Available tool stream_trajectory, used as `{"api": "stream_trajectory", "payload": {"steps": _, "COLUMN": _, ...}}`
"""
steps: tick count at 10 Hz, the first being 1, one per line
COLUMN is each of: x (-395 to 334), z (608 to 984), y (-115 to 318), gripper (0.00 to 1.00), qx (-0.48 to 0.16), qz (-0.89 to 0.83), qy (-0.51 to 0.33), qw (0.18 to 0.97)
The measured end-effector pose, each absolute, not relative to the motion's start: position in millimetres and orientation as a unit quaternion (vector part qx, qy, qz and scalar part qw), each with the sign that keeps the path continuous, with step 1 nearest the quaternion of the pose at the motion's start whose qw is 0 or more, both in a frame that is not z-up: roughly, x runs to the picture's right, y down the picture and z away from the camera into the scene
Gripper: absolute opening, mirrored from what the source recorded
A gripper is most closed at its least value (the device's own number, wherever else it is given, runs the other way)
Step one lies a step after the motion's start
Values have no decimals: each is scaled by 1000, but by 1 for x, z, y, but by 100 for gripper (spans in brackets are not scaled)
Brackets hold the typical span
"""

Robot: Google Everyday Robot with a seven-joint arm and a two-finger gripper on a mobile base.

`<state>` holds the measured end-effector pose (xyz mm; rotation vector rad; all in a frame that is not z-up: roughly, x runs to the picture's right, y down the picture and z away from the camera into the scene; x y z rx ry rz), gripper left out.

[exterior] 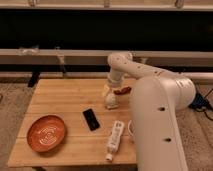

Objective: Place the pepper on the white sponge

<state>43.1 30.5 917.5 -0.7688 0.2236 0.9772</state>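
Pepper (122, 91) sticks out red just beside the claw (114, 88). The white sponge (111, 102) sits just below the claw. I think the pepper is not resting on it yet. I cannot tell if the claw is squeezing it.

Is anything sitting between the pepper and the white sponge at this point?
Nothing visible does. The pepper is up by the gripper, just above and right of the white sponge in the picture. The black slab, white bottle and orange plate all lie nearer the camera, off that path.
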Motion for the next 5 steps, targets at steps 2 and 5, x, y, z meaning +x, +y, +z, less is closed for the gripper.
{"api": "stream_trajectory", "payload": {"steps": 2, "x": 44, "z": 917, "y": 30, "gripper": 80, "qx": -362, "qz": 455, "qy": 98, "qw": 808}}
{"api": "stream_trajectory", "payload": {"steps": 5, "x": 43, "z": 917, "y": 31, "gripper": 80, "qx": -362, "qz": 454, "qy": 98, "qw": 808}}
